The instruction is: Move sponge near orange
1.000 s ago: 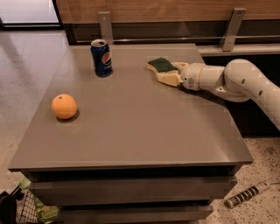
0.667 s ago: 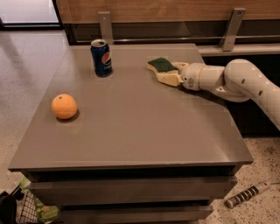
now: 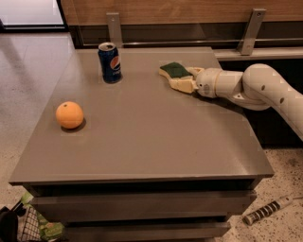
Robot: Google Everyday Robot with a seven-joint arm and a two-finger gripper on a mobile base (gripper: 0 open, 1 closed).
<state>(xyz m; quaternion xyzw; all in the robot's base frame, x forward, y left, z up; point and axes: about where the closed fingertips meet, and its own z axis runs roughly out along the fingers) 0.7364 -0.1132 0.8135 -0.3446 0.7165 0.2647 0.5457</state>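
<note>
Grey worktop (image 3: 156,142), wood-panelled wall behind | sponge (image 3: 173,70) lies flat, far right | gripper (image 3: 184,77) at its right end, apparently touching; whether it is clamped I cannot tell | orange (image 3: 69,115) well apart, near left | step: secure sponge, carry it clear of can (image 3: 109,62), set down beside orange without nudging it.

Setting: indoor office or lab-type room; which of the two cannot be told.
- Grey flat-topped cabinet (image 3: 142,142) with drawer fronts is filling mid-frame.
- Speckled polished floor (image 3: 28,71) is showing at left.
- Wood-panelled wall (image 3: 189,9) with grey metal brackets (image 3: 113,28) is running along the top.
- Cream robot gripper (image 3: 182,77) is reaching in at upper right.
</note>
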